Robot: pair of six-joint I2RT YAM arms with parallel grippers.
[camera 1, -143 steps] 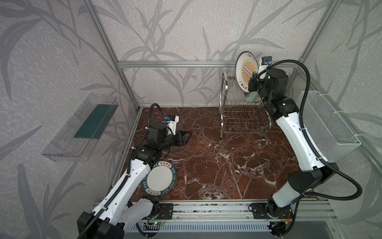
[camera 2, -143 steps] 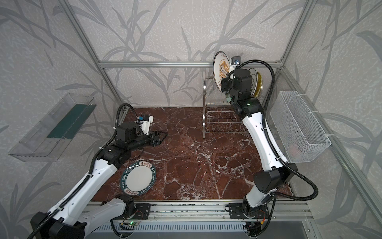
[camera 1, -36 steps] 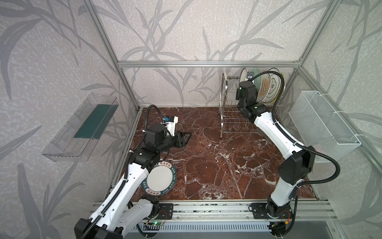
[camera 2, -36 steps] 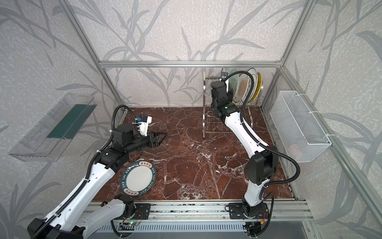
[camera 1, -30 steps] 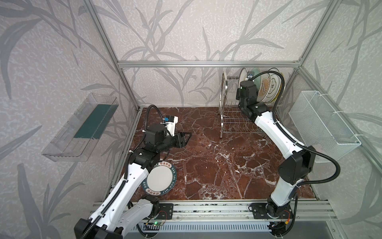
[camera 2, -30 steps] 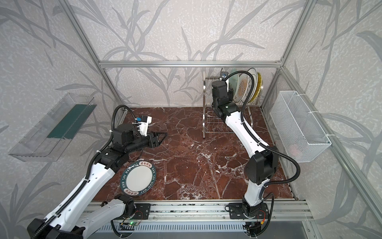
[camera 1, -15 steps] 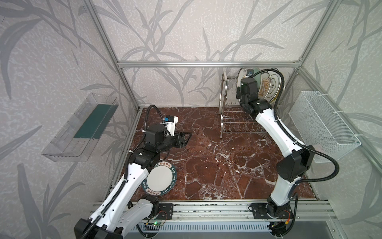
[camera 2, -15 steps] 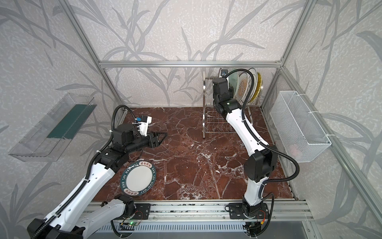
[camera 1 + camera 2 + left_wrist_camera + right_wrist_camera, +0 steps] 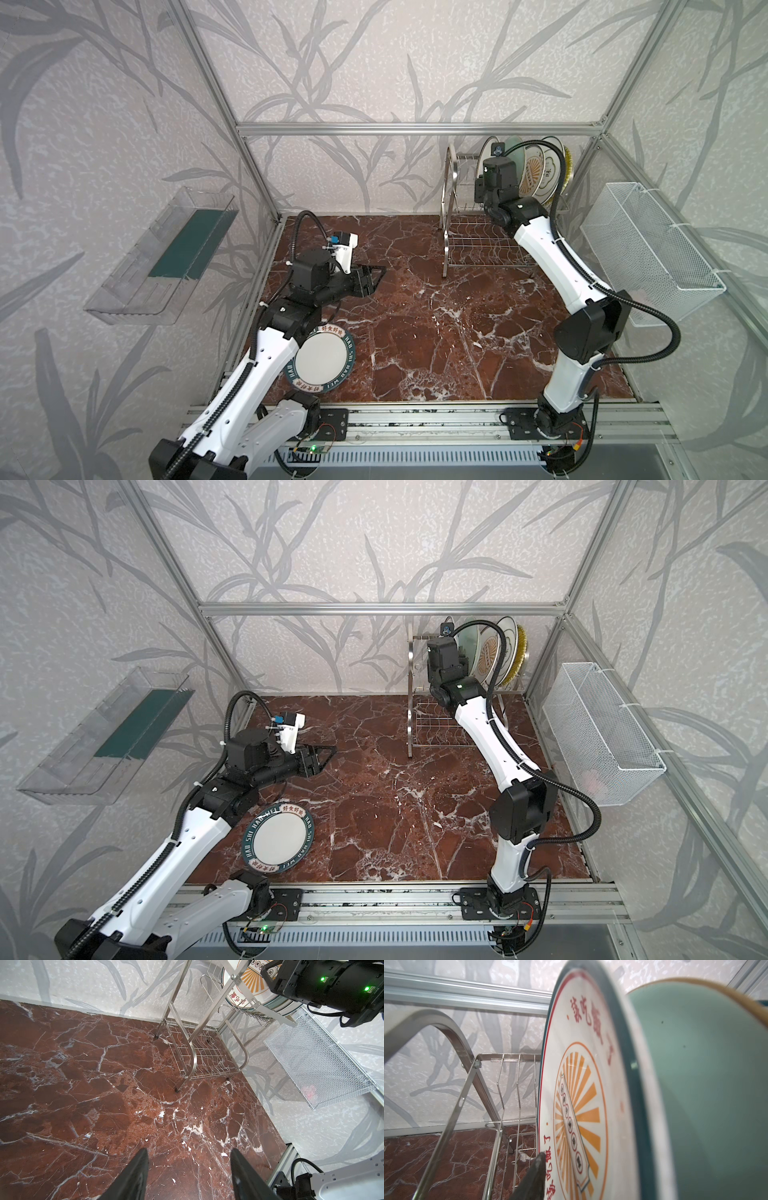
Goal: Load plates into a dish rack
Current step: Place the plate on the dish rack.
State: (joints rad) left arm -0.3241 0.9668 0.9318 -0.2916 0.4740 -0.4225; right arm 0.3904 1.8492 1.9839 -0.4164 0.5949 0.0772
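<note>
The steel dish rack [image 9: 451, 187] stands at the back right. Several plates stand upright in its upper tier, among them a pale green plate [image 9: 706, 1084] and a yellow one [image 9: 567, 162]. Nearest the arched frame [image 9: 452, 1039] stands a white plate with an orange sunburst [image 9: 581, 1095]. My right gripper [image 9: 571, 1167] straddles its rim, open; one finger [image 9: 537, 1167] shows beside the plate's face and the other is hidden behind it. A teal-lettered plate [image 9: 322, 357] lies flat on the marble by my left arm. My left gripper [image 9: 188, 1153] hovers open and empty above the table.
A white mesh basket [image 9: 648, 241] hangs on the right wall close to the rack. A clear plastic tray [image 9: 166, 249] hangs on the left wall. The rack's lower tier [image 9: 203, 1057] holds nothing. An aluminium rail [image 9: 415, 419] runs along the table's front edge.
My right arm brought the sunburst plate down from above the rack into an upper slot. In the last second its jaws have parted and the wrist has lifted slightly. The left arm has barely moved.
</note>
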